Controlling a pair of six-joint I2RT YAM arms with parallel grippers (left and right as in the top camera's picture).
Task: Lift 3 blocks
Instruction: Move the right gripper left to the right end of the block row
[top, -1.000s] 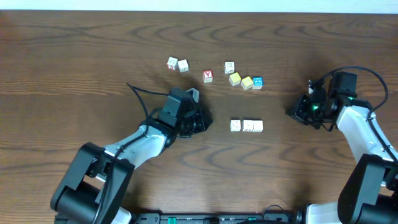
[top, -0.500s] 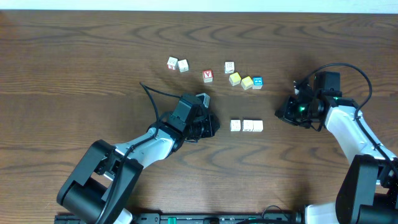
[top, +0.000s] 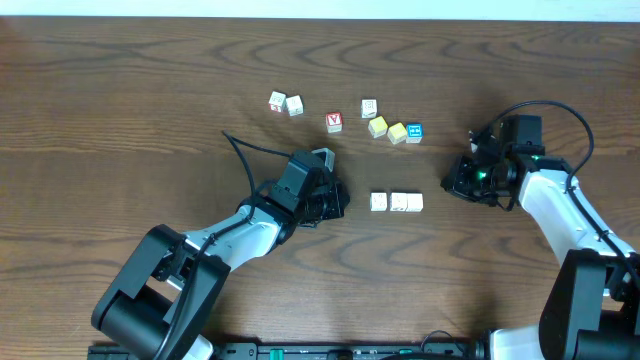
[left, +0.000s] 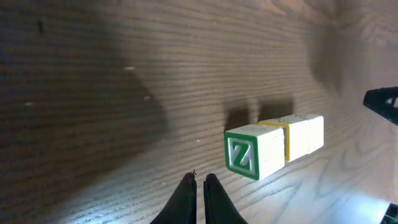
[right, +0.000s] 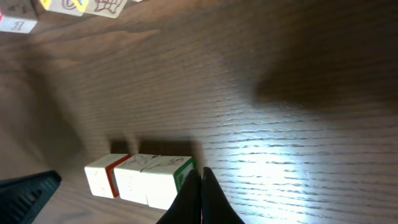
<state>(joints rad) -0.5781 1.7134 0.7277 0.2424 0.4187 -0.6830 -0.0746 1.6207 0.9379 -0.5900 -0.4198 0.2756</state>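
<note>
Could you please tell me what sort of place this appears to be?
Probably a robotics lab bench: left arm and right arm at a wood-grain table, with three blocks in a row and other toy cubes scattered behind.

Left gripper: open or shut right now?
Shut. On the left gripper, the fingertips almost touch with nothing between them, short of the green-Z block.

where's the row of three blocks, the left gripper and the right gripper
row of three blocks (top: 398, 202), overhead, top of the middle block
left gripper (left: 199, 185), left wrist, between its shut fingertips
right gripper (right: 201, 182), right wrist, between its shut fingertips
</note>
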